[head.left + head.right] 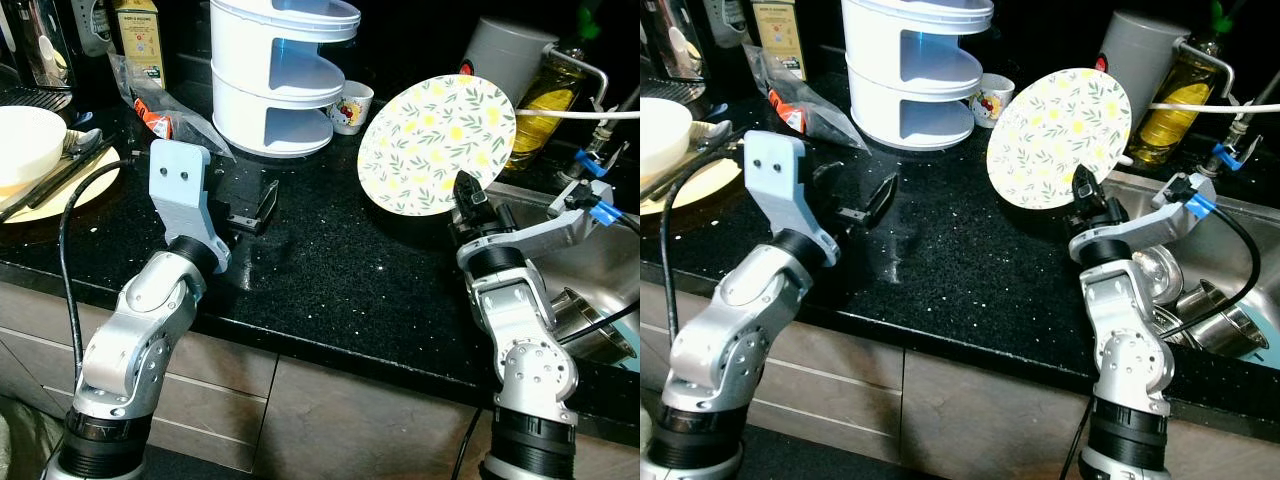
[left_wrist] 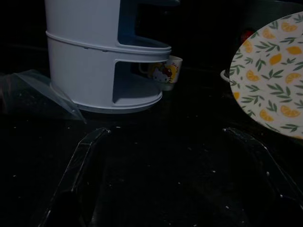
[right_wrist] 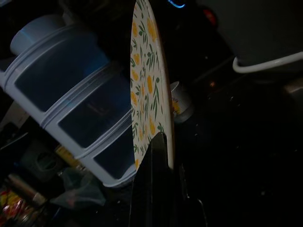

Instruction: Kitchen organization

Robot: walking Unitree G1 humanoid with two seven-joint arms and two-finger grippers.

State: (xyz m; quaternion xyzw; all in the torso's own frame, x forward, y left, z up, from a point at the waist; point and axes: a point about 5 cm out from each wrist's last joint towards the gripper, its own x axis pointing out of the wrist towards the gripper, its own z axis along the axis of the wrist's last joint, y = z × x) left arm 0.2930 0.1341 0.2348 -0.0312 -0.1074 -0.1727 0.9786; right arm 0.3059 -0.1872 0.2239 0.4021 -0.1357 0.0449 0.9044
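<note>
Pinching one lemon-print plate (image 1: 437,144) upright, the right gripper (image 1: 466,190) stands right of one white tiered rack (image 1: 278,75); left gripper (image 1: 252,208) spread before it.

A: The countertop (image 1: 330,270) is glossy black stone with pale speckles, and the tiered rack (image 1: 275,75) beside it is smooth white plastic.

B: The plate (image 1: 437,145) looks matt, maybe melamine. The sink (image 1: 1230,260) and the pots (image 1: 1215,310) in it are shiny steel.
</note>
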